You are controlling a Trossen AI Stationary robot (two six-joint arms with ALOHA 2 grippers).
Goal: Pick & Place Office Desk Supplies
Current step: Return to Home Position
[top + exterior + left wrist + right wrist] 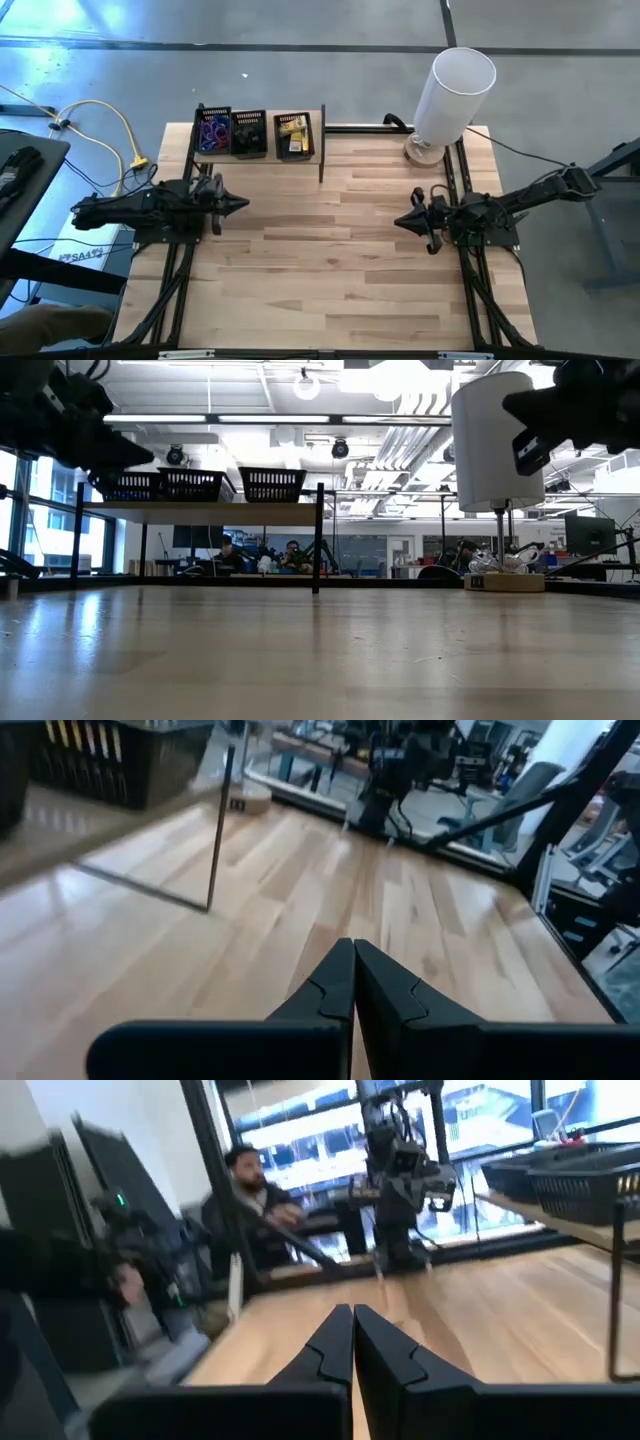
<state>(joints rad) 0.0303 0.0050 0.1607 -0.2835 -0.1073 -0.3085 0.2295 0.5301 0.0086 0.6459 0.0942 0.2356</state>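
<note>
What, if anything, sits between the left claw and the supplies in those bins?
Nothing visible. Only bare table lies between the shut left claw and the shelf, where the supplies sit in three bins. The right claw, also shut, waits across the table.

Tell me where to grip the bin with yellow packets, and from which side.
Likely the bin by its near rim, from above on the table side: its top is open, the middle bin stands close on one side, a shelf post on the other.
</note>
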